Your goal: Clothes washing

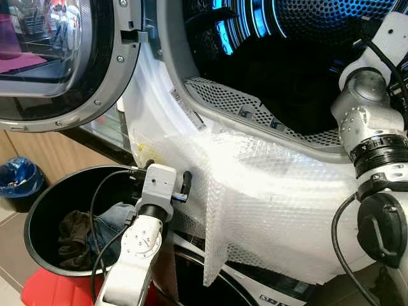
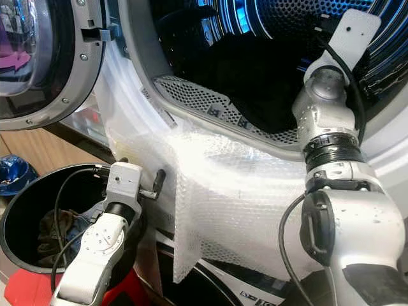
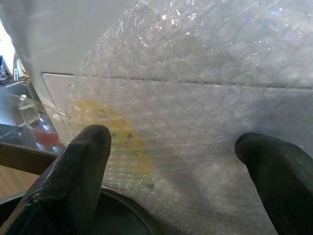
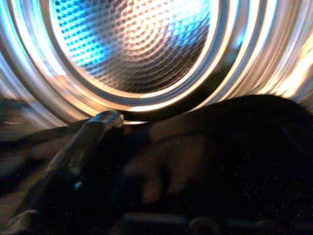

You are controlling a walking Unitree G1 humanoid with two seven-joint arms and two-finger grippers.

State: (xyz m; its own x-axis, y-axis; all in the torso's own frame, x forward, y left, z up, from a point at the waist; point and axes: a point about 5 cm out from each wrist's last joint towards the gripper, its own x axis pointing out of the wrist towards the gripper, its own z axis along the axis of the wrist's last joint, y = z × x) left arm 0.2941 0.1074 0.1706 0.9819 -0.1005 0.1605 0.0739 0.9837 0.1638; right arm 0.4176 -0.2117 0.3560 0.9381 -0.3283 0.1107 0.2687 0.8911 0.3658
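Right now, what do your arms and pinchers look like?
My two arms, the left white and the right white and silver, have round screwed joints, black rings and looping black cables. Each ends in two long black rubbery fingers, like those on my left gripper.

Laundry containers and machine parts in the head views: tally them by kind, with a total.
Black basket holding clothes: 1
Blue bin: 1
Open washer door: 1
Drum: 1
Bubble wrap sheet: 1
Total: 5

Washer opening [image 1: 287, 70] gapes wide at 1 o'clock; dark clothing [image 4: 205, 161] fills its floor. Bubble wrap [image 1: 274, 204] drapes the front. Open door [image 1: 57, 57] blocks 10 o'clock; black basket [image 1: 38, 217] at 8 o'clock.
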